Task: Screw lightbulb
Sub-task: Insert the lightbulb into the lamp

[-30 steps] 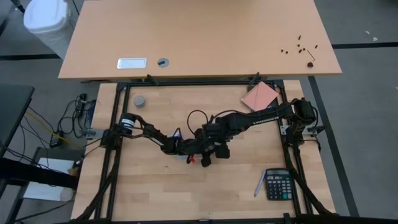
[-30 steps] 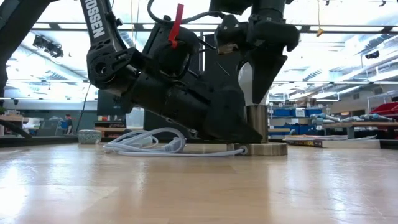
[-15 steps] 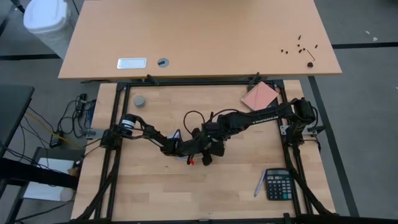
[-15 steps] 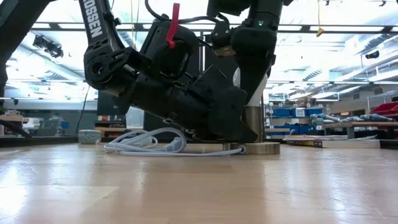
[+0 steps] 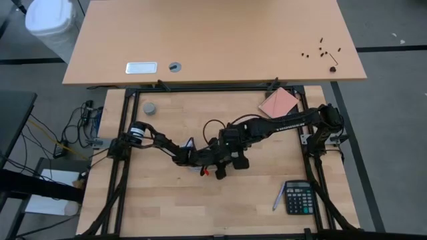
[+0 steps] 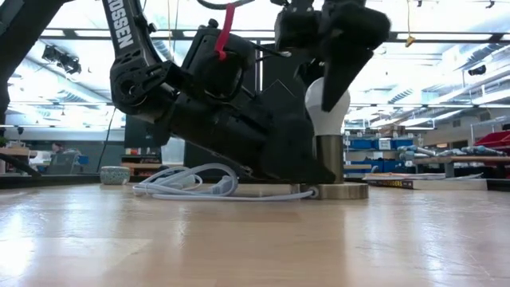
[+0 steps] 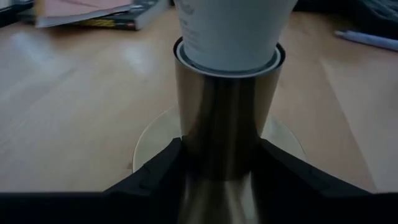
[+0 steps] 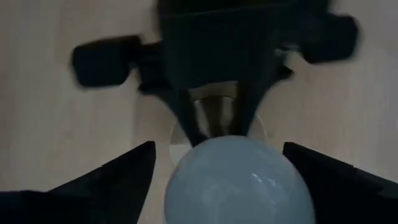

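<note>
Centre of the low view: the lightbulb (image 6: 327, 108) stands upright in the socket (image 6: 328, 163). The left gripper (image 7: 221, 165) clamps the socket; the right gripper (image 8: 217, 165) straddles the bulb, apparently released. Judged light, slippery, fragile glass; grip its widest part gently.

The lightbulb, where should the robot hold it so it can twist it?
Best on the round white dome of the lightbulb, coming straight down from above. It stands upright in the metal socket, which hides its lower end, and the left gripper already clamps the socket's sides. The right gripper straddles the dome, open.
</note>
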